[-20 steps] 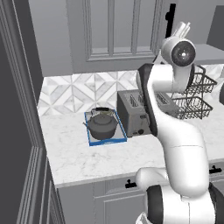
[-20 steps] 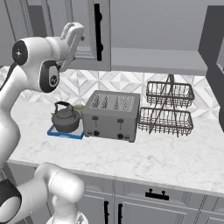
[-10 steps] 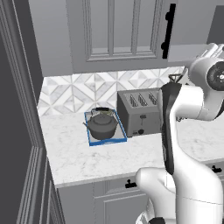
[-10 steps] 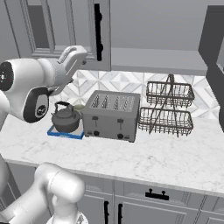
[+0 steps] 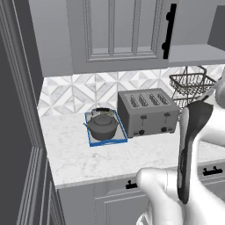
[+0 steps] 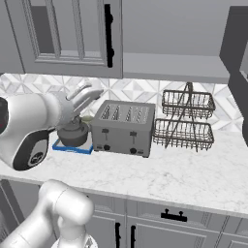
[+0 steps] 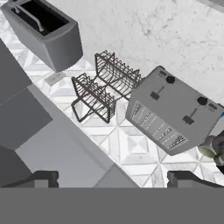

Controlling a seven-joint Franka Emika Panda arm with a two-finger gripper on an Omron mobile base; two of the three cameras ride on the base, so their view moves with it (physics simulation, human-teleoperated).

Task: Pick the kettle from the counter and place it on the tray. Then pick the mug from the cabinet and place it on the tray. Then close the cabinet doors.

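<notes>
The left base view shows the kettle (image 5: 103, 126) unobstructed, left of frame centre, seated inside the tray (image 5: 91, 139) on the counter (image 5: 83, 160). The tray's blue rim is visible on all sides around the kettle base. In the right base view the same kettle (image 6: 73, 135) sits at centre left, partly covered by the white arm, and only the front edge of the tray (image 6: 72, 148) shows below it.

The right base view also shows the two-tier wire rack (image 6: 187, 121) in full at right of centre, beside the toaster (image 6: 125, 128). In the left base view the rack (image 5: 191, 85) is cut by the arm at the right edge. The hand view, rolled well off level, presents the toaster (image 7: 175, 116) at right of centre, the wire rack (image 7: 105, 85) at upper centre and a dark open-topped box (image 7: 46, 30) at upper left.

The gripper (image 7: 111, 179) is released. Its two dark tips stand at the far left and far right of the bottom of the hand view, spread wide, with nothing between them and nothing in contact. A small part of what appears to be the kettle (image 7: 214, 148) shows at the right edge of that view, too cropped to confirm.

The kettle stands upright, vertical axis unchanged by tilt. In the left base view its spout points toward the left of the frame and the arched black handle runs over the lid. The cabinet door (image 5: 116, 35) with its black bar handle (image 5: 168, 30) occupies the top of that view.
</notes>
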